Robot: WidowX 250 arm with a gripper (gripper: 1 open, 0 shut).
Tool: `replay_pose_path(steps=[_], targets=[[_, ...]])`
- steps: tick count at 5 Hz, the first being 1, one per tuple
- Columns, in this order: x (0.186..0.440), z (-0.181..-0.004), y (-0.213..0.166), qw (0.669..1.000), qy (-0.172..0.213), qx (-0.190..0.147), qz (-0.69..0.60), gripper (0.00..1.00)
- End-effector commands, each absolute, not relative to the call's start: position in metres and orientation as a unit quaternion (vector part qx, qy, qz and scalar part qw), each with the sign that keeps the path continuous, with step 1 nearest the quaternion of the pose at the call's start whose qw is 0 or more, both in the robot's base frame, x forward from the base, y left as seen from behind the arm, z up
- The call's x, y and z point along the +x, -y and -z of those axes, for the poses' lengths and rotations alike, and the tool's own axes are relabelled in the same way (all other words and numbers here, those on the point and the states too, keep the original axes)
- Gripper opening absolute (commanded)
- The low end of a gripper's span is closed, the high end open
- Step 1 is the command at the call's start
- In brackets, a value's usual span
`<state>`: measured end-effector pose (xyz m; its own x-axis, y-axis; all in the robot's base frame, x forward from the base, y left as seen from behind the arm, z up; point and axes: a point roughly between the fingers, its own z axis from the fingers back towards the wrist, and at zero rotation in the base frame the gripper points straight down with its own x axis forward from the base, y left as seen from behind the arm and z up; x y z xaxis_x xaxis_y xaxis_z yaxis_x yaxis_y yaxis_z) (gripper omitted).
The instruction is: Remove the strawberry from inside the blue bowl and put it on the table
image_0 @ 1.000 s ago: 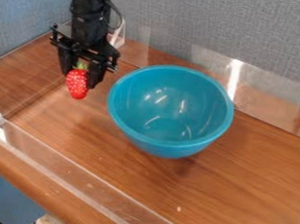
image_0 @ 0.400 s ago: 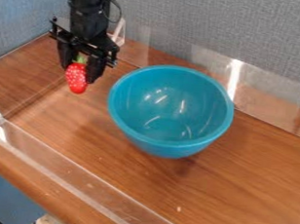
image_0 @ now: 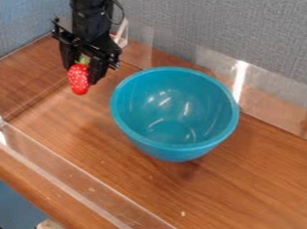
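Glossy teal-blue bowl (image_0: 174,113), round, deep, sits on wood-grain surface (image_0: 74,150); black claw (image_0: 82,69) clenched on small red strawberry (image_0: 79,80), left of bowl, above surface; clear acrylic walls (image_0: 272,86) edge it

We see a brown wood-grain table (image_0: 61,129) with low clear acrylic walls (image_0: 271,91) along its edges. Directly on it sits a round, glossy blue bowl (image_0: 174,113), upright, right of the tabletop's middle and near the back wall.
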<state>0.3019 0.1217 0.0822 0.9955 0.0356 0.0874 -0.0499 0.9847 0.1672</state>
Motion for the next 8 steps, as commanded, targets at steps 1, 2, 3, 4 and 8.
replay_pose_path(steps=[1,2,3,4,8], targets=[[0.302,-0.083,-0.127,0.994,0.056,0.093,-0.024,0.0],[0.298,-0.067,-0.13,0.995,0.044,0.091,-0.025,0.0],[0.296,-0.055,-0.139,0.995,0.037,0.091,-0.032,0.0],[0.296,-0.051,-0.142,0.994,0.035,0.092,-0.035,0.0],[0.294,-0.066,-0.135,0.993,0.054,0.103,-0.034,1.0]])
